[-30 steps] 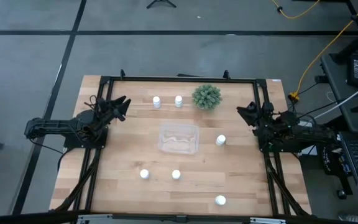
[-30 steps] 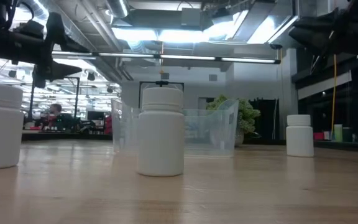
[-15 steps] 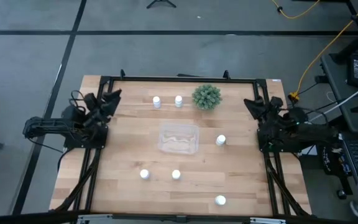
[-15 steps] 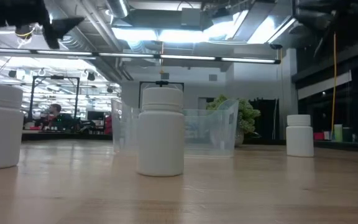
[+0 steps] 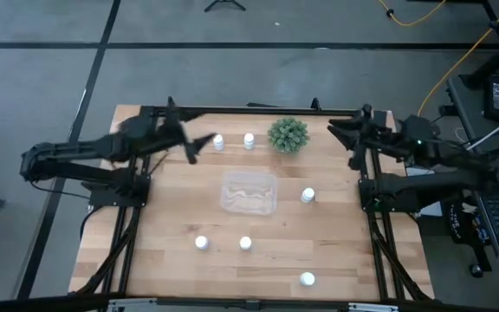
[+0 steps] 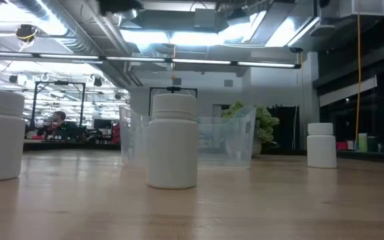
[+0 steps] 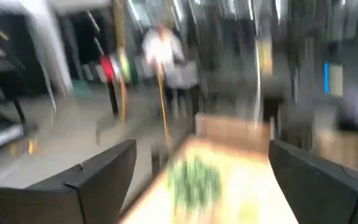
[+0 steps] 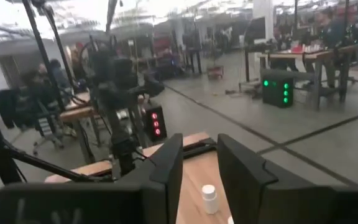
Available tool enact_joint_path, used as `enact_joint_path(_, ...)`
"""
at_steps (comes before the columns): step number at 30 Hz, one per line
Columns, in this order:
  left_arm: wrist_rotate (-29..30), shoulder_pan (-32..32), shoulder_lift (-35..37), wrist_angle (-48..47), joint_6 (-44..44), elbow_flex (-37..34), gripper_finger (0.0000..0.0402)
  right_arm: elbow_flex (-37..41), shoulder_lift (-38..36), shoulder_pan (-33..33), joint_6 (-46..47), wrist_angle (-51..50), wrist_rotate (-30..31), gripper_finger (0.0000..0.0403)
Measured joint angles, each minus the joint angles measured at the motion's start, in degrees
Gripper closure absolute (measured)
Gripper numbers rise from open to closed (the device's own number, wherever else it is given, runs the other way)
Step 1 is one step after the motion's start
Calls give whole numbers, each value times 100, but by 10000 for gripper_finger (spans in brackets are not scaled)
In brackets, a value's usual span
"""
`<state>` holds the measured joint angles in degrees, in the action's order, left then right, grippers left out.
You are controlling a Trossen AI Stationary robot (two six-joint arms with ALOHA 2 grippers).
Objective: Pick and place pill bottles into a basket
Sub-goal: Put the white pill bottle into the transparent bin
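Above table, L gripper (image 5: 199, 144): fingers spread, near two far bottles (image 5: 218, 141)
R gripper (image 5: 343, 139): fingers a little apart, holds nothing
Basket (image 5: 249, 192): no bottles inside

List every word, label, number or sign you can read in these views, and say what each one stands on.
None can be read.
Pill bottles: plain white, with no label showing in any view.
Basket: clear plastic, no print.
Lit red display on the stand in the right wrist view: too small to read.
Left wrist view: too blurred to read anything.
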<state>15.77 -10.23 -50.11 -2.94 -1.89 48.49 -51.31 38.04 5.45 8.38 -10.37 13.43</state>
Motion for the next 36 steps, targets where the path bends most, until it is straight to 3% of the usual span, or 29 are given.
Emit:
enact_joint_path(2, -205, -130, -627, -1481, -257, 960, 42, -346, 319, 0, 2, -237, -2, 300)
enact_joint_path(6, -39, -478, -1728, -3934, -475, 2691, 42, -898, 808, -2, 9, -911, -4, 300)
enact_joint_path(11, -64, -1116, -2513, -5501, -668, 3752, 42, -1308, 1196, -3, 44, -1691, -9, 300)
enact_joint_path(22, -1258, -2225, -3541, -5883, -1003, 3551, 42, -1388, 1284, -4, 11, -1904, -11, 300)
enact_joint_path(36, -1745, -2438, -4833, -5511, -1302, 3246, 42, -1388, 1283, 0, -408, -2179, -13, 300)
